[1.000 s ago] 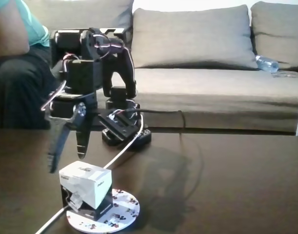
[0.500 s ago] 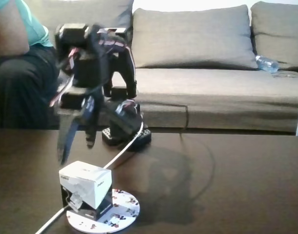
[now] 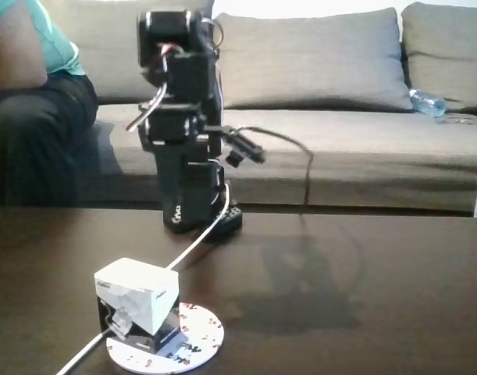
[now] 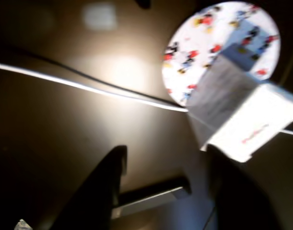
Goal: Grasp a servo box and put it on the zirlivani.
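Your box (image 3: 137, 305) sits on the zirlivani (image 3: 199, 336), toward its left side in the fixed view, well clear of the arm. Your gripper (image 4: 168, 165) hangs above the table (image 3: 363, 312) beside the zirlivani, jaws about half open, holding nothing.

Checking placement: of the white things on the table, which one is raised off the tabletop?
The servo box. It sits on the speckled zirlivani, while the zirlivani and the white cable lie flat on the table.
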You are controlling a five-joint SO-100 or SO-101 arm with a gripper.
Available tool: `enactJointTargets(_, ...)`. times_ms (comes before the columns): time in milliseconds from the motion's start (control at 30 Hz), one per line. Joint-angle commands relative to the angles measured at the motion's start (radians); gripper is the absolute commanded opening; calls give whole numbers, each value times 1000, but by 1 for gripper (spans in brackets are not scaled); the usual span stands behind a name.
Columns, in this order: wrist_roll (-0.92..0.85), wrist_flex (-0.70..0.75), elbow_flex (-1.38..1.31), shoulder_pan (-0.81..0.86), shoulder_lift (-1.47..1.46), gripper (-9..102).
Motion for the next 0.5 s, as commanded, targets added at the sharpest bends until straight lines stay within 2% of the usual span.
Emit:
enactJointTargets(0,-14,-97,147,-12,137,12)
enactJointTargets(100,-23,-261,357,-12,239,4)
enactJointTargets(300,-100,-623,891,-9,499,4)
enactJointTargets(467,-149,-782,1258,-11,778,1)
